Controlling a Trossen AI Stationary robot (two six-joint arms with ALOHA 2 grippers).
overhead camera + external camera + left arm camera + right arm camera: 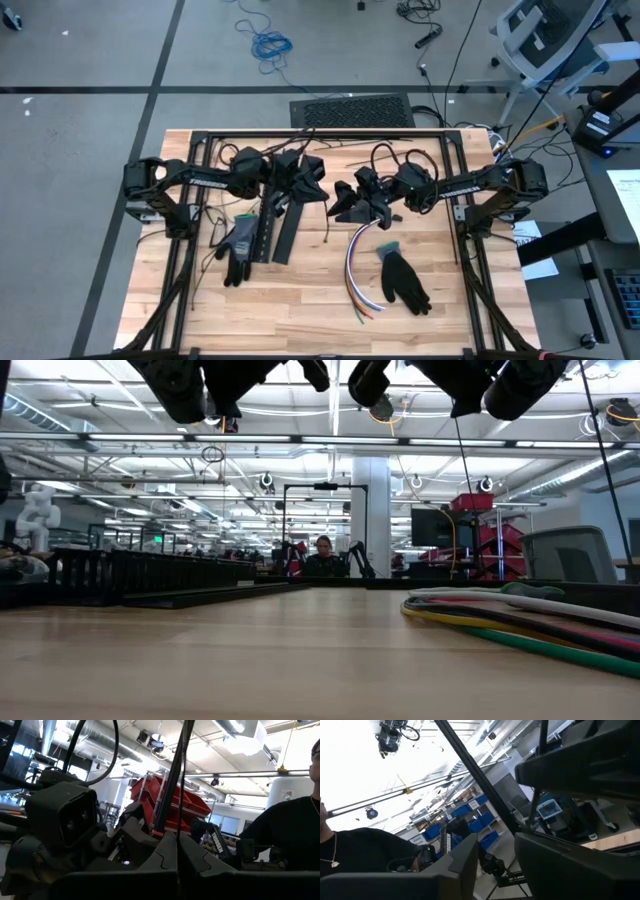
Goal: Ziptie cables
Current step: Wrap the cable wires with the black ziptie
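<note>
Wooden bench [300, 310], cables [356, 262] loose beside a glove [404, 280].
Your left end effector [177, 857] pinches a thin black strand; right end effector [495, 852] spread, both raised mid-bench, likely for a handover.

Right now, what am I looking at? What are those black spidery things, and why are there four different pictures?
Those are two robot arms at a wooden table. Each ends in a gripper, a two-finger pincher. One picture looks straight down from above, one looks across the table top, and two come from small cameras on the arms' wrists.

From above, the left gripper and the right gripper hang in the air near the middle. The left one is pinched shut on a thin black strand. I cannot tell whether the right one holds anything.

On the table lie the cables, a curved bundle of coloured wires, two dark gloves, and a black slotted strip. A person in black is behind the table.
</note>
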